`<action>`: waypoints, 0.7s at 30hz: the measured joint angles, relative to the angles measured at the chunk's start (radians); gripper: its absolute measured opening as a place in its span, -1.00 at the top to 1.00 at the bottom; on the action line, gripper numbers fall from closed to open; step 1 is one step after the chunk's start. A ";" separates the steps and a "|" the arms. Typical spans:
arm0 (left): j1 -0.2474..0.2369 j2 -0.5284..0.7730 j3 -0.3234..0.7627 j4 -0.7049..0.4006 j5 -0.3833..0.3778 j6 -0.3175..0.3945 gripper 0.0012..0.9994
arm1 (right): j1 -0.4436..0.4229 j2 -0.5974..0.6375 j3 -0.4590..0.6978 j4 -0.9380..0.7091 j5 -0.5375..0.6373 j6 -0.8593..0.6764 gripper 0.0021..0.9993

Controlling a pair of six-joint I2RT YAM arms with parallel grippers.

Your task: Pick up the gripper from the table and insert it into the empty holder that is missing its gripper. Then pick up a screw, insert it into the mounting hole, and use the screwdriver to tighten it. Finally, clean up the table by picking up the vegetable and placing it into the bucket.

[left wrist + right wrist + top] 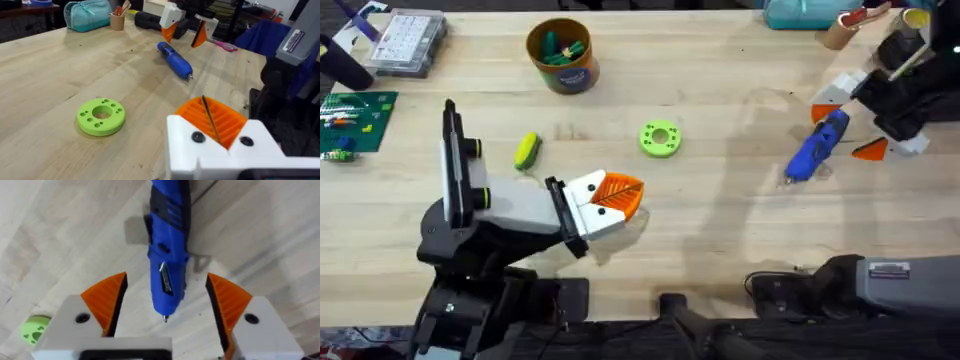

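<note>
— While its orange-padded fingers stood spread wide, what did the right gripper have between them?

— Nothing was clasped. The screwdriver lay flat on the table, its blue body framed by the two pads in the right wrist view without either pad touching it, its thin bit toward the camera.

— Which way did the tool run across the table?

— On a slant. Seen from overhead, its long axis ran from the gripper at the far right down toward the near middle, with the bit end nearer the arms' bases and the other end under the gripper.

— And the left gripper?

— Pressed together, orange pads meeting with nothing held, low over the near centre of the table and pointing right.

— What lay around it?

— A green ring sat just beyond the fingertips. The vegetable, yellow with green sides, lay beside the left arm, its long axis running roughly away from the bases. Farther back stood the bucket, orange with a dark blue band, green pieces inside. A clear compartment box occupied the far left corner.
</note>
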 joint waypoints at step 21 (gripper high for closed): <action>0.000 0.000 0.000 0.000 0.000 0.000 0.99 | 0.005 0.141 -0.002 0.187 0.059 0.076 -0.94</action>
